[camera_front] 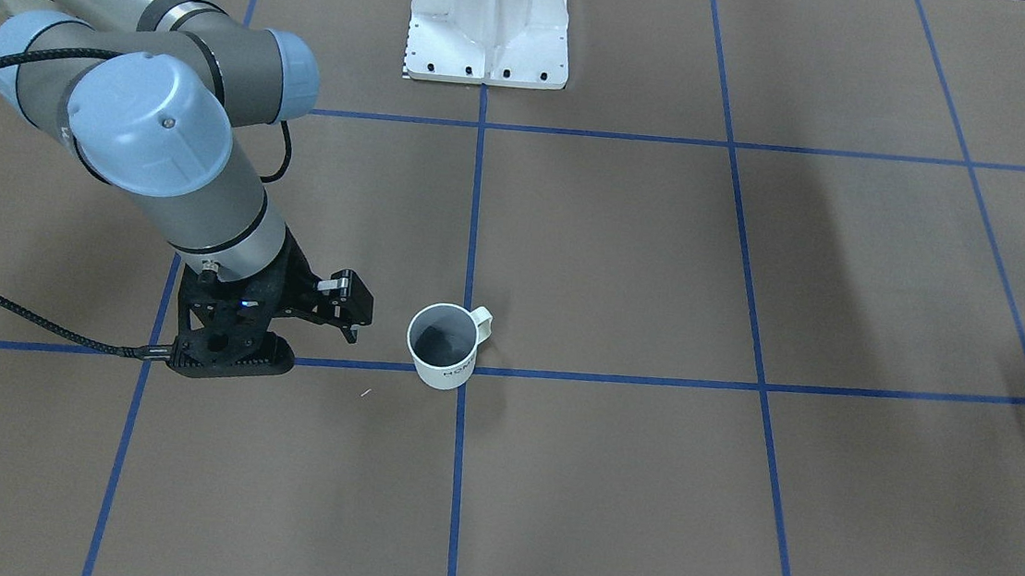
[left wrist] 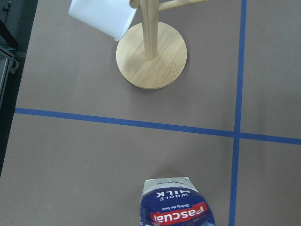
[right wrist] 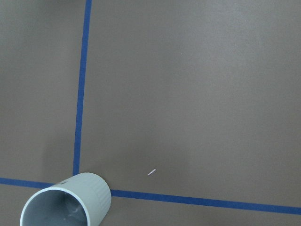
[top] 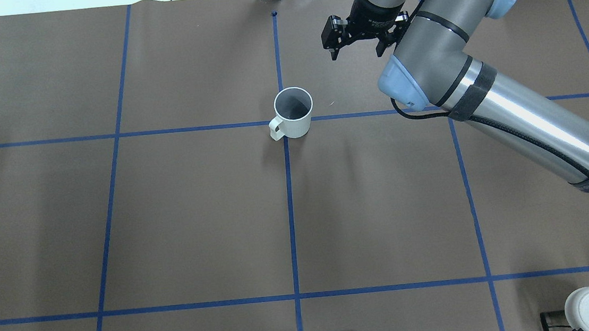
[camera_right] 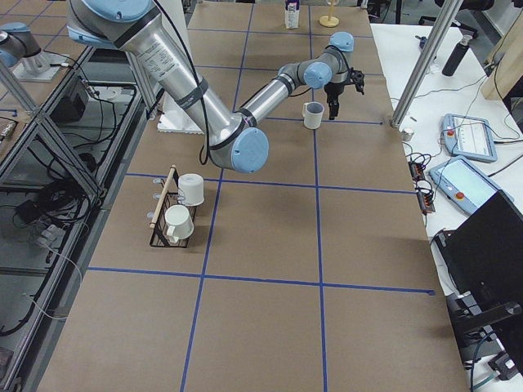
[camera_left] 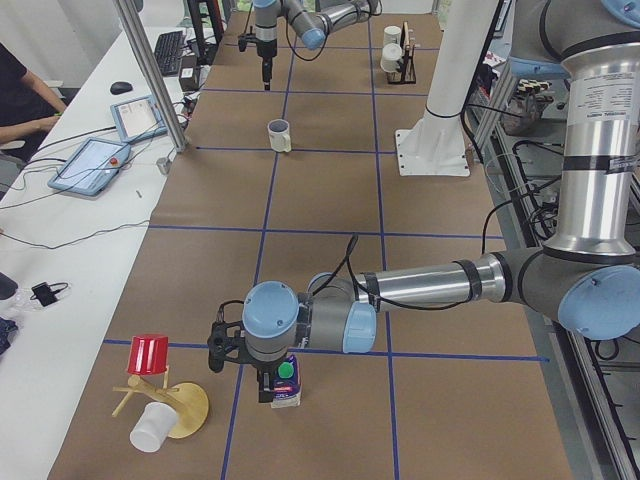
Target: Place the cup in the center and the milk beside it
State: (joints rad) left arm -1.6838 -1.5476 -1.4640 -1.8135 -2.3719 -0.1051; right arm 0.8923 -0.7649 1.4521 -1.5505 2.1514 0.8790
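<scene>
The cup [camera_front: 444, 347], a white ribbed mug with a dark grey inside, stands upright on the center [top: 283, 121], the crossing of two blue tape lines. It also shows in the right wrist view [right wrist: 66, 202]. My right gripper [top: 358, 49] is open and empty, hanging a little beyond and to the right of the cup; it also shows in the front view [camera_front: 286, 333]. The milk [camera_left: 287, 385], a blue-and-white carton with a green cap, stands far off at the table's left end and shows in the left wrist view [left wrist: 176, 207]. My left gripper [camera_left: 272, 388] is at the carton; it is open.
A wooden mug tree [left wrist: 151, 54] with a white cup [left wrist: 103, 16] and a red cup [camera_left: 150, 355] stands just beyond the milk. A rack with two white mugs [camera_right: 176, 208] sits at the right end. The white robot base [camera_front: 489, 26] stands on the near side of the center.
</scene>
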